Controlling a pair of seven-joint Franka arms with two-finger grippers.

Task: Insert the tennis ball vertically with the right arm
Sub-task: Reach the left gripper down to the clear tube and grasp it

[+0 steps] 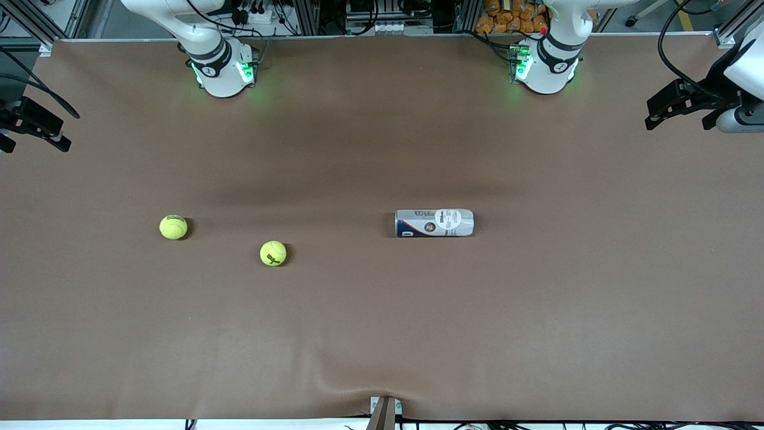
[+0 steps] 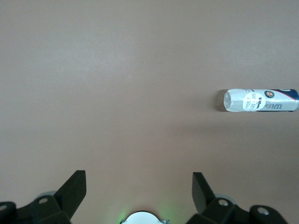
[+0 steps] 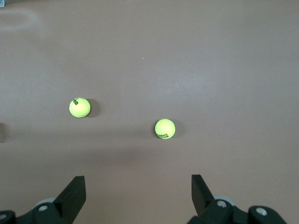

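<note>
Two yellow-green tennis balls lie on the brown table: one (image 1: pixel 173 227) toward the right arm's end, the other (image 1: pixel 273 253) a little nearer the front camera and closer to the middle. Both show in the right wrist view (image 3: pixel 80 107) (image 3: pixel 165 128). A white and blue ball can (image 1: pixel 434 223) lies on its side near the table's middle; it also shows in the left wrist view (image 2: pixel 260 100). My right gripper (image 1: pixel 34 134) (image 3: pixel 138 182) is open and empty, held high over its end of the table. My left gripper (image 1: pixel 680 114) (image 2: pixel 138 179) is open and empty, held high over the other end.
The two arm bases (image 1: pixel 222 68) (image 1: pixel 544 68) stand along the table edge farthest from the front camera. A small metal bracket (image 1: pixel 385 411) sits at the table edge nearest the front camera. Racks and cables line the edge by the bases.
</note>
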